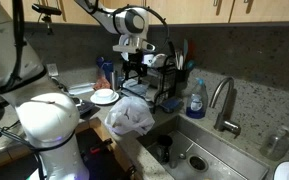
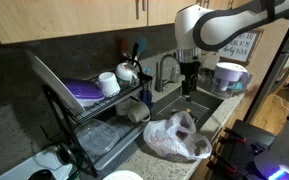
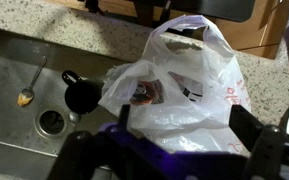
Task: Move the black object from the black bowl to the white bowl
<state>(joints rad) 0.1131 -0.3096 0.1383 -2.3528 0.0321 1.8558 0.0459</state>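
Observation:
My gripper (image 3: 184, 125) is open and empty, with both dark fingers spread over a crumpled white plastic bag (image 3: 184, 75) on the counter beside the sink. It hangs from the arm in both exterior views (image 1: 134, 62) (image 2: 187, 88). A black round object (image 3: 80, 96) lies in the steel sink to the left of the bag, and it also shows in an exterior view (image 1: 164, 148). It is a mug and does not sit in a bowl. A white bowl (image 1: 104, 97) stands on the counter behind the bag.
A spoon (image 3: 26, 95) and the drain (image 3: 50, 122) are in the sink. A faucet (image 1: 222, 100) and a blue soap bottle (image 1: 195, 100) stand behind it. A dish rack (image 2: 94, 115) with cups and a purple plate (image 2: 84, 92) fills the counter next to the bag (image 2: 174, 138).

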